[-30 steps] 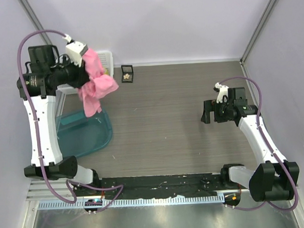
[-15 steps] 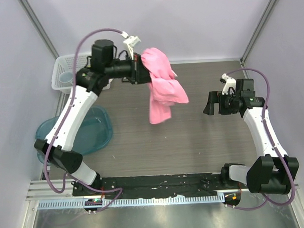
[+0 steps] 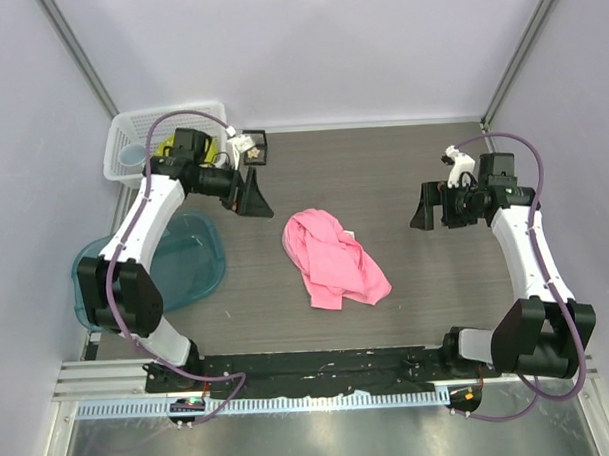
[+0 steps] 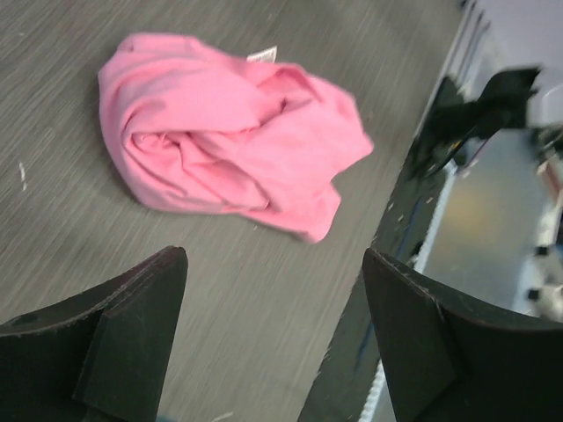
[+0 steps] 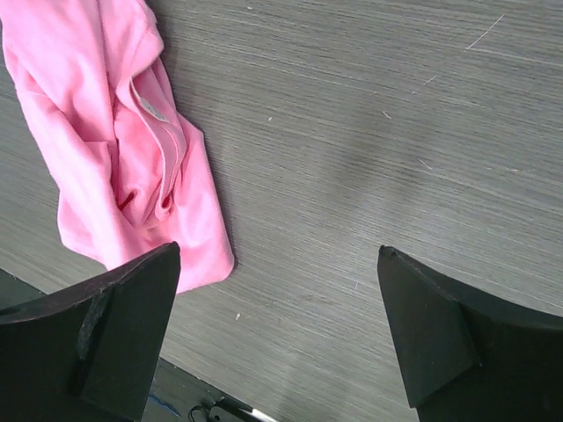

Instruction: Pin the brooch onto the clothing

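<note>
Released, the clothing (image 3: 334, 259) now lies crumpled on the tabletop (image 3: 383, 170), well inside its edges; our left gripper (image 3: 254, 200) and right gripper (image 3: 421, 206) gape.

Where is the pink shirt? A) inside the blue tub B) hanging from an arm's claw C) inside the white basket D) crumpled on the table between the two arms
D: the pink T-shirt lies bunched up on the table, with nothing holding it.

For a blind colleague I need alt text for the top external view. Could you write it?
A crumpled pink T-shirt lies on the table between two robot arms. The left gripper and the right gripper both hang open, touching nothing; a teal tub sits at the left edge.
</note>
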Action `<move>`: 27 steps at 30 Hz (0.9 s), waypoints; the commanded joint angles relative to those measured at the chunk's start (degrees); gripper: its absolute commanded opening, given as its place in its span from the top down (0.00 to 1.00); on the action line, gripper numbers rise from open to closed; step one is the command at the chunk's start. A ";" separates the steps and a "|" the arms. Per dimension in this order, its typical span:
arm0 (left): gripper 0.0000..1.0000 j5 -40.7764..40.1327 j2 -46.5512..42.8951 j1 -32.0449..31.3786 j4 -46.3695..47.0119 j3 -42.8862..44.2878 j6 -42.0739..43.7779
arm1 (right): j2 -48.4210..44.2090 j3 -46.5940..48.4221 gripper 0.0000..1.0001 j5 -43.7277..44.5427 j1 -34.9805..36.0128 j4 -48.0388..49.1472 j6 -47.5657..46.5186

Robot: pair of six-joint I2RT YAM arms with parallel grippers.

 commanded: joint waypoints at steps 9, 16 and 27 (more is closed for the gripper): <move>0.11 -36.08 -8.28 -28.80 1.45 -6.41 27.99 | 3.14 -1.72 0.04 -1.27 2.34 2.05 3.31; 0.11 -42.71 4.63 -41.39 6.21 -0.19 33.44 | 4.37 -2.69 0.05 -2.05 2.34 2.75 6.04; 0.41 -41.48 16.17 -43.59 7.46 4.82 35.03 | 4.98 -4.10 0.05 -2.06 2.34 3.90 7.00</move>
